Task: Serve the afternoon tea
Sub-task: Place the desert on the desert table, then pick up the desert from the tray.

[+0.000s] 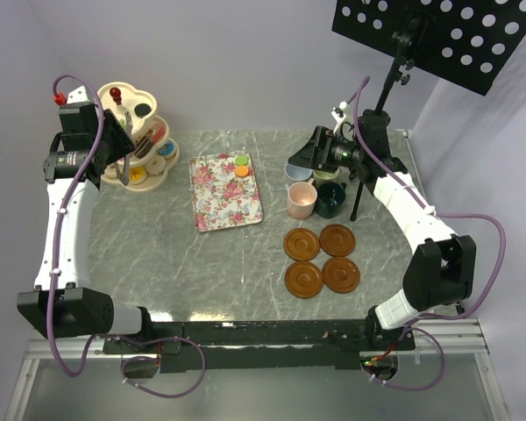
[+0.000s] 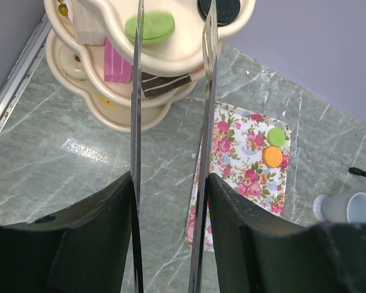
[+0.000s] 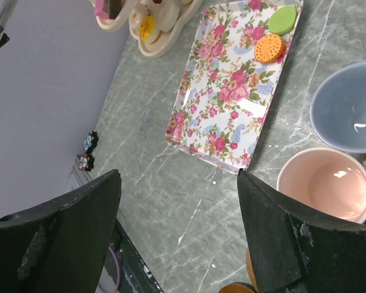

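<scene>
marble table (image 1: 158, 246): left pincer (image 2: 171, 183) grasping tongs (image 2: 136, 122) over green macaron (image 2: 152, 25); right pincer (image 3: 179, 177) released.

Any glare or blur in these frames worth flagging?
Left wrist: bright glare patch on the marble table, and the tongs glint. Right wrist: small highlights inside the pink mug; gripper fingers dark, little detail. Top external: even light, sharp.

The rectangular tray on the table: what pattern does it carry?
The rectangular tray has pink roses on white; clearest from right wrist.
</scene>
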`<state>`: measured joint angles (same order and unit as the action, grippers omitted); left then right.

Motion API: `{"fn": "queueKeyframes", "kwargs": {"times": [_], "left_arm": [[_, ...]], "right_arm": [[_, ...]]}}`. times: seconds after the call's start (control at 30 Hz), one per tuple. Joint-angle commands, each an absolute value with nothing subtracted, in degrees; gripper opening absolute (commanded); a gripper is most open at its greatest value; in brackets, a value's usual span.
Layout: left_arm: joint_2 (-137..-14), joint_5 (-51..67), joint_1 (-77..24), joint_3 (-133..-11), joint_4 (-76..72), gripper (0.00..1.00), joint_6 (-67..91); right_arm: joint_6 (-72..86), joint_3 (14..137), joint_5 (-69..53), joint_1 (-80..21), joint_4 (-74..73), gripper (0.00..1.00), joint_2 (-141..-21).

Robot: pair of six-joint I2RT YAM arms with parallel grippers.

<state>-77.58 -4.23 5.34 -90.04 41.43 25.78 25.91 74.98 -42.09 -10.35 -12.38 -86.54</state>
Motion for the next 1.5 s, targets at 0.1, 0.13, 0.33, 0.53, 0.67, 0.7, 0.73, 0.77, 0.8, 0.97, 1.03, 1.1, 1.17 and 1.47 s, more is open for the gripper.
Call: {"fn": "queueKeyframes", "kwargs": {"times": [0.1,0.13,0.33,0.53,0.67,0.7,0.73,0.77,0.8,0.97,1.03,1.1,1.17,1.47], "left_arm": [[-76.91,-3.17,5.71,-91.85,39.99,0.52,25.84],[-76.30,-2.99,5.71,-91.50,39.21,0.50,25.93],[-73.21,-1.05,3.17,-90.18,35.42,0.47,23.21],[-74.61,-7.20,-9.73,-91.14,35.77,0.47,22.67],[-78.65,-6.07,-18.00,-88.60,33.23,0.47,24.26],[-79.71,-3.19,-18.45,-86.85,31.31,0.47,25.21],[-80.85,-0.55,-18.54,-84.49,29.81,0.47,25.83],[-82.08,1.91,-18.63,-82.90,28.75,0.47,26.97],[-83.57,3.50,-19.07,-81.66,27.87,0.47,27.77],[-91.48,4.30,-22.06,-81.47,26.98,0.47,26.55],[-94.12,4.92,-22.24,-82.44,27.42,0.47,25.58],[-96.58,6.06,-22.24,-83.14,27.16,0.49,24.61],[-99.30,7.29,-22.15,-84.54,27.94,0.50,23.82],[-105.90,7.29,-22.24,-87.44,28.39,0.50,22.85]], "right_arm": [[25.93,77.70,-42.89,-10.02,-9.67,0.83,-87.10],[25.93,77.70,-42.89,-10.02,-9.67,0.83,-87.01],[25.84,77.78,-42.89,-9.93,-9.67,0.83,-87.28],[25.66,78.05,-42.28,-10.02,-9.93,0.83,-87.01],[25.05,76.99,-37.89,-10.02,-10.02,0.83,-84.82],[24.61,76.91,-36.58,-10.02,-10.45,0.83,-84.29],[24.35,76.90,-35.95,-10.02,-10.63,0.83,-83.68],[24.35,76.73,-35.34,-9.93,-10.55,0.83,-83.32],[24.35,76.47,-34.98,-9.93,-10.29,0.83,-83.06],[24.26,76.20,-35.07,-9.93,-10.55,0.83,-82.53],[24.26,76.03,-35.16,-9.93,-10.55,0.83,-82.53],[24.17,76.03,-35.16,-9.93,-10.55,0.84,-82.53],[24.17,76.29,-35.24,-9.93,-10.55,0.84,-82.70],[23.47,76.90,-35.42,-9.84,-11.34,0.84,-83.14]]}}
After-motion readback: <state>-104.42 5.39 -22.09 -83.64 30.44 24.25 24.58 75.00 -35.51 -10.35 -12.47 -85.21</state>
